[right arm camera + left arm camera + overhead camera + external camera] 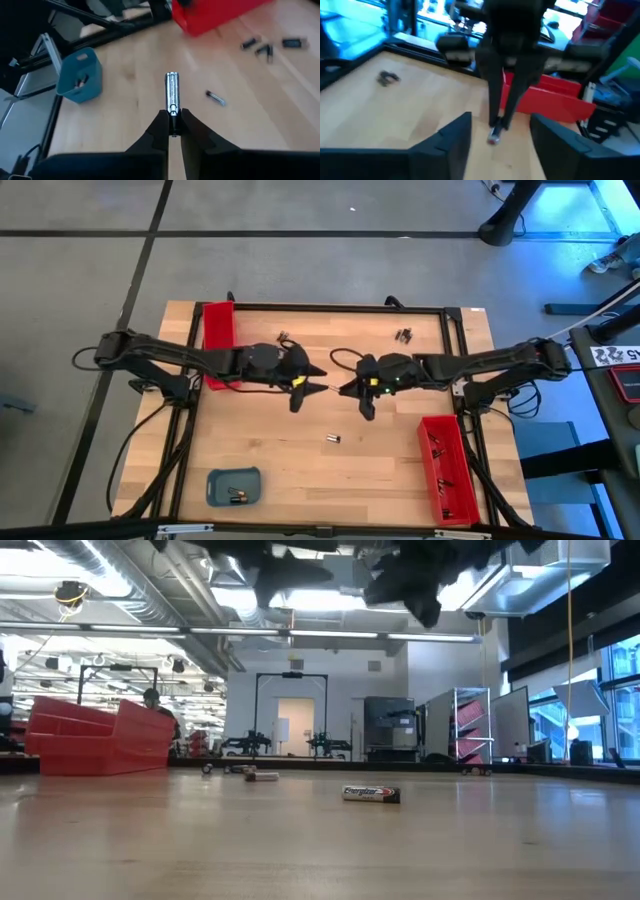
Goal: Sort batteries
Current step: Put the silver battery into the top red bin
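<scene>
Above the table's middle my two grippers face each other. My right gripper (172, 120) is shut on a silvery battery (172, 90). My left gripper (501, 122) is open, and in its wrist view its fingers stand on either side of that battery (494, 136) without touching it. In the high view the left gripper (318, 383) and the right gripper (345, 388) are nearly tip to tip. One battery (333, 439) lies flat on the wood nearer the front, also seen in the low view (371, 794). Small groups of batteries (403, 335) (283, 340) lie toward the far edge. My right gripper pinches one end of the battery (172, 109) between its two fingertips. The battery lies in line with the fingers and sticks out ahead of them. The fingers slant downward toward the table's left. The battery is lifted clear of the table.
One long red tray (218, 330) stands at the far left. Another red tray (445, 470), holding batteries, stands at the near right. A blue-grey tray (233, 485) with batteries sits near the front left. A black frame (330, 307) borders the table.
</scene>
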You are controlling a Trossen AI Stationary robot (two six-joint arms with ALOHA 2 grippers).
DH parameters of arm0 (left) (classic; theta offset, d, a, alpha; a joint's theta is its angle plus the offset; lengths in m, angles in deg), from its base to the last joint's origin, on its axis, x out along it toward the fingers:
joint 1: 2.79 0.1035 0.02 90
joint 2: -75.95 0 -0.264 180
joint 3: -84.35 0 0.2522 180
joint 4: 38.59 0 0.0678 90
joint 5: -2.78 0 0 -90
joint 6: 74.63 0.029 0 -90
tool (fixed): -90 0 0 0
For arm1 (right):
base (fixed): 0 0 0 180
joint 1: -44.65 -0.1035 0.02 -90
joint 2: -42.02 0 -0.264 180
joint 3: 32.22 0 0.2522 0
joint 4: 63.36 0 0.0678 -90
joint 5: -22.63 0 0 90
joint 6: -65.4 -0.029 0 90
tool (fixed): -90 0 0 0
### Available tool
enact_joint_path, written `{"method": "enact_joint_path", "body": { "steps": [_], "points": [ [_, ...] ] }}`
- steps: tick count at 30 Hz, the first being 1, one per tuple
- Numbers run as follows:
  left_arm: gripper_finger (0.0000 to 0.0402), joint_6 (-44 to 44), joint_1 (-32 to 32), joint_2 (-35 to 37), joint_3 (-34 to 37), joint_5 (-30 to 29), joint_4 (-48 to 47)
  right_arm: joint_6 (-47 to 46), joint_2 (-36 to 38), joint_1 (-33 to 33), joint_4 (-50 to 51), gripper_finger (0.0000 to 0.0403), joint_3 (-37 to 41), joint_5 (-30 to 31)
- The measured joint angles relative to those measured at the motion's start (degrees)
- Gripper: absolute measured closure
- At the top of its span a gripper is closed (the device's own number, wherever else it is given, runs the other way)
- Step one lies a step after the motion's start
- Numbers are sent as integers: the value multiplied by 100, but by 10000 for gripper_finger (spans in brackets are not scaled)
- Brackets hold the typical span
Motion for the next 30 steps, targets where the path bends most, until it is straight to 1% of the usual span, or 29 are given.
{"method": "enact_joint_path", "body": {
  "steps": [3,5,7,11,21,30],
  "points": [
    [183,-12,-13,-243,0,149,112,14,7,-170,-30,379,-150,305],
    [181,-39,-47,-362,2,161,113,14,4,-246,-12,379,-209,416],
    [187,-40,-65,-440,2,163,209,14,2,-306,-22,380,-249,460],
    [214,-66,-96,-475,2,167,440,-21,3,-314,-5,382,-253,459],
    [272,-61,-96,-475,2,248,511,-73,4,-312,-15,381,-253,506],
    [338,-61,-96,-501,2,242,627,-67,4,-303,-23,380,-253,502]
  ]
}}
